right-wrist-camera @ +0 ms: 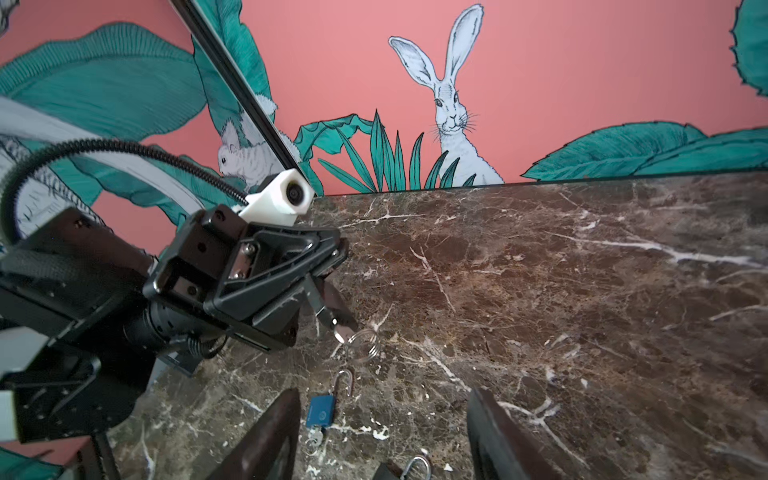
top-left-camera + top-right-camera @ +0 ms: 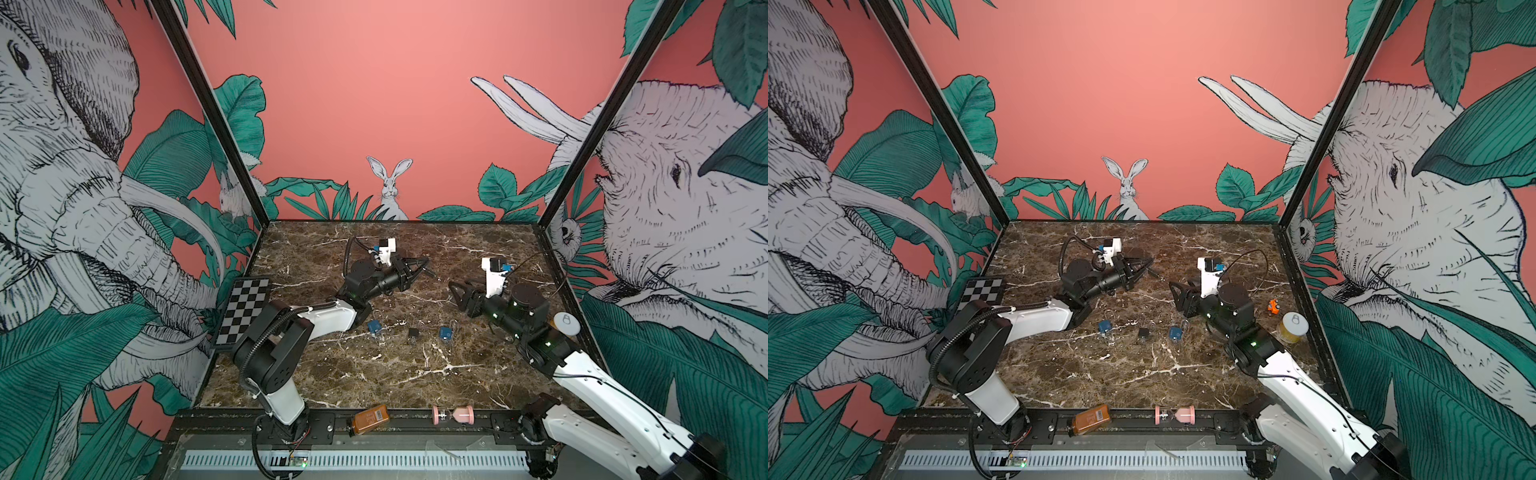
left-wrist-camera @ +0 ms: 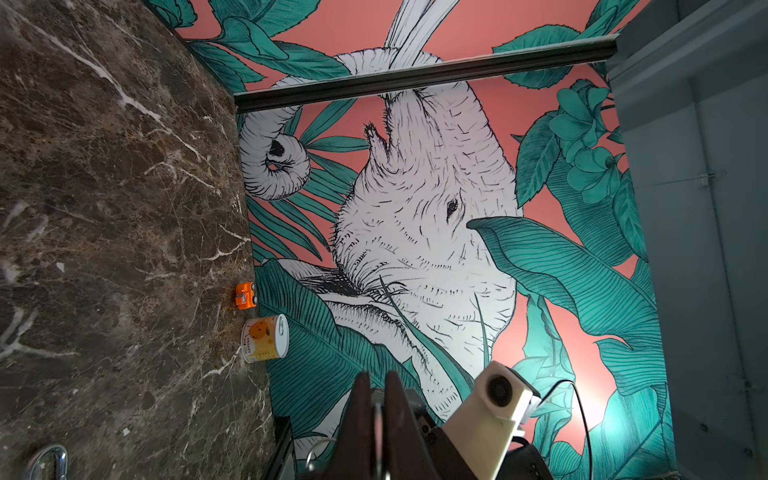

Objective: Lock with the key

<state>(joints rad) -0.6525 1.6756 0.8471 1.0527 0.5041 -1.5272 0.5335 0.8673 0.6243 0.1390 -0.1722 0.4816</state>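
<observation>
Over the marble table (image 2: 415, 365), left gripper (image 2: 424, 264) is pinched fully closed on a key (image 1: 328, 320), keyring (image 1: 363, 343) hanging off it; right gripper (image 1: 384, 399) roughly half open, empty, touching nothing.

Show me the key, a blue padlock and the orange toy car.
key (image 1: 337, 332): right wrist view, on its silver end.
blue padlock (image 1: 321, 410): right wrist view, middle of its body.
orange toy car (image 3: 245, 295): left wrist view, on its orange body.
</observation>
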